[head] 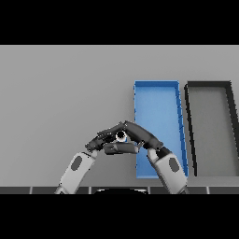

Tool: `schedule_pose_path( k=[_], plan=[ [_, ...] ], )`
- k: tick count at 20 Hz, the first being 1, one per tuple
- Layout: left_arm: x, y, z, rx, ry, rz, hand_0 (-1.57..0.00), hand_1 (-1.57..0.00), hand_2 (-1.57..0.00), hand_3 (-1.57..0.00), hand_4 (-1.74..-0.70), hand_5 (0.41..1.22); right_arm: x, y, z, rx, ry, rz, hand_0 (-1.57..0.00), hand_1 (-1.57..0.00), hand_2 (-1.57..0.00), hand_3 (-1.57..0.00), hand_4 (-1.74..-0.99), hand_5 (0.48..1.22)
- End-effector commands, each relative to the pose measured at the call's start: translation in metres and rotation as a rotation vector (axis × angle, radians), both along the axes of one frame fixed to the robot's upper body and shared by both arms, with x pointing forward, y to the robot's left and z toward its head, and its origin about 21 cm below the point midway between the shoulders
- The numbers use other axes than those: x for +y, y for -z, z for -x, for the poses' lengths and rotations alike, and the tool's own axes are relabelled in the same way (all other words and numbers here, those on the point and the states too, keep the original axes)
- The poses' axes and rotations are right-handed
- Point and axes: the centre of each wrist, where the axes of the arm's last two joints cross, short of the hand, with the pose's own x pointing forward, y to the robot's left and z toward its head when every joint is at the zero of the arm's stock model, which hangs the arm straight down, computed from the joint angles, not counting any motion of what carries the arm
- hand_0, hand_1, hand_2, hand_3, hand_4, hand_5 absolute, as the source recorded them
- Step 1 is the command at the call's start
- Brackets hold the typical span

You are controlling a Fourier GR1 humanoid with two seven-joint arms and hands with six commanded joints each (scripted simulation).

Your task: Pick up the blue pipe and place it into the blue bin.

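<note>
Plain grey table (56, 93), seen from above. At right of centre, a long rectangular blue bin (158, 95) with low walls, running from near to far; just beside it on the right, not touching, a black-rimmed rectangular bin with grey floor (210, 126), of like shape. Near edge, centre: left hand (100, 140) entering from the lower left on a white and grey forearm, right hand (140, 134) entering from the lower right, its forearm lying across the blue bin's near end. Fingertips of both hands meeting just left of the blue bin's left wall, forming a peak. Between them, a small round dark opening with a pale rim, seemingly one end of a pipe; its colour and the rest of its body hidden by the fingers. Fingers of both hands extended and closed in about this object; whether clamped on it or merely touching, cannot tell. Nothing visible between hands and blue bin apart from the bin's left wall.
</note>
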Motion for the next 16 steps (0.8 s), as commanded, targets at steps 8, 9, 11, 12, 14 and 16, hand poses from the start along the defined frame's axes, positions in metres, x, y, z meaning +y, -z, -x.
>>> schedule_pose_path(
  k=[8, 9, 11, 12, 14, 16],
  plan=[
    [0.001, 0.004, -0.004, 0.107, -0.059, -0.105, -0.08, -0.07, -0.07, -0.06, -0.97, 0.642, 0.003, 0.004, -0.002, -0.046, 0.008, -0.050, -1.57, -1.57, -1.57, -1.57, -1.499, 1.220],
    [-0.001, 0.004, -0.003, 0.131, -0.064, -0.104, -0.06, -0.06, -0.06, -0.05, -0.97, 0.607, 0.004, 0.006, -0.001, -0.044, 0.005, -0.050, -1.57, -1.57, -1.57, -1.57, -1.499, 1.220],
    [0.001, 0.009, -0.002, 0.137, -0.073, -0.119, -0.04, -0.04, -0.04, -0.03, -0.97, 0.557, 0.003, 0.004, -0.001, -0.061, 0.002, -0.080, -1.57, -1.57, -1.57, -1.57, -1.498, 1.220],
    [0.000, 0.010, 0.000, 0.147, -0.073, -0.123, -0.03, -0.03, -0.03, -0.02, -0.97, 0.544, 0.005, -0.001, -0.002, -0.050, 0.011, -0.092, -1.57, -1.57, -1.57, -1.57, -1.497, 1.220],
    [-0.001, 0.009, -0.001, 0.146, -0.087, -0.135, -0.02, -0.02, -0.02, -0.01, -0.97, 0.519, 0.001, -0.010, -0.003, -0.053, 0.006, -0.147, -1.57, -1.57, -1.57, -1.57, -1.496, 1.221],
    [0.000, 0.009, -0.006, 0.154, -0.099, -0.164, -0.01, -0.01, -0.01, -0.01, -0.97, 0.501, -0.003, -0.027, -0.007, -0.038, -0.015, -0.177, -1.57, -1.57, -1.57, -1.57, -1.495, 1.221]
  ],
)
